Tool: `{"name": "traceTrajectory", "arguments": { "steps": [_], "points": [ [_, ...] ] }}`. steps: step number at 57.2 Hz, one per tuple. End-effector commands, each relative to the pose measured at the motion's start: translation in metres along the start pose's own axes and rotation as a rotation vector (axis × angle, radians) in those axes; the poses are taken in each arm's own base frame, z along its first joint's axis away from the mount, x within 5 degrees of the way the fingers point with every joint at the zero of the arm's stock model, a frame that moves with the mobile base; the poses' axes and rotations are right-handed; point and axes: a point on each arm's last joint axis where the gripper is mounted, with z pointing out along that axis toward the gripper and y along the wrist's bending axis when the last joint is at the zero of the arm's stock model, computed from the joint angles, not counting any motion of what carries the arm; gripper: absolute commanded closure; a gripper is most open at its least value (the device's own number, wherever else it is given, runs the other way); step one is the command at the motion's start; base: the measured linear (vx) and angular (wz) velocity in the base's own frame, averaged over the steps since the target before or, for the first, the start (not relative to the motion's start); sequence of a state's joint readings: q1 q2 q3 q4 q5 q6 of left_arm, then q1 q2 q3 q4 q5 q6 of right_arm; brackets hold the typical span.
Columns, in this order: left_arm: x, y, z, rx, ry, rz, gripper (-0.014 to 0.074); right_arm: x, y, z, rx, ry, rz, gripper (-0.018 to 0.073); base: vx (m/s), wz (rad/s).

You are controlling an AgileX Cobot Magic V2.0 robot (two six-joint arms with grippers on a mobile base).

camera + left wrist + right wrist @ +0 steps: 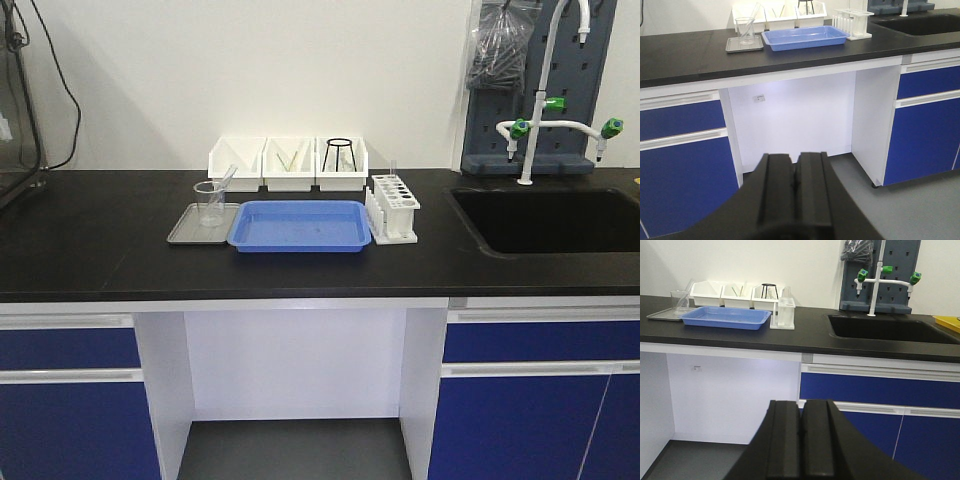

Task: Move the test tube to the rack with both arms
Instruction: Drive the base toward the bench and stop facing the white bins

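Note:
The test tube (227,181) leans in a glass beaker (210,203) on a grey metal tray (186,231) at the left of the black counter. It also shows in the left wrist view (755,11) and the right wrist view (688,287). The white rack (393,208) stands right of a blue tray (298,226); it also shows in both wrist views (854,22) (783,313). My left gripper (795,156) and right gripper (800,403) are shut and empty. Both are low in front of the counter, far from the tube. Neither arm shows in the front view.
Three white bins (288,163) stand behind the trays, one holding a black ring stand (339,154). A sink (545,220) with a white faucet (545,95) is at the right. Blue cabinet drawers (540,400) flank an open knee space under the counter.

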State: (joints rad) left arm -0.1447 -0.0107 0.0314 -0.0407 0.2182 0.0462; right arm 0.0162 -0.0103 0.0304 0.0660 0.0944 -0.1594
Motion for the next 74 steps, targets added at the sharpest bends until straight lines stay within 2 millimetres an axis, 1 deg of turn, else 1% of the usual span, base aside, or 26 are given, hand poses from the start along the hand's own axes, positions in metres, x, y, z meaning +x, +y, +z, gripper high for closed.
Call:
{"name": "traceTrajectory", "arguments": {
  "steps": [1, 22, 55, 74],
  "points": [
    [-0.0175, 0.0004, -0.0040, -0.005, -0.123, -0.015, 0.0603, -0.0012, -0.0008, 0.0000, 0.015, -0.067, -0.009, 0.0570, 0.16, -0.04],
    [-0.0175, 0.0004, -0.0040, -0.005, -0.123, -0.015, 0.0603, -0.0012, -0.0008, 0.0000, 0.015, -0.067, -0.009, 0.0570, 0.27, 0.02],
    [-0.0175, 0.0004, -0.0040, -0.005, -0.123, -0.015, 0.0603, -0.0012, -0.0008, 0.0000, 0.015, -0.067, -0.009, 0.0570, 0.36, -0.05],
    [-0.0175, 0.0004, -0.0040, -0.005, -0.123, -0.015, 0.0603, -0.0012, -0.0008, 0.0000, 0.015, -0.067, -0.009, 0.0570, 0.39, 0.08]
  ]
}}
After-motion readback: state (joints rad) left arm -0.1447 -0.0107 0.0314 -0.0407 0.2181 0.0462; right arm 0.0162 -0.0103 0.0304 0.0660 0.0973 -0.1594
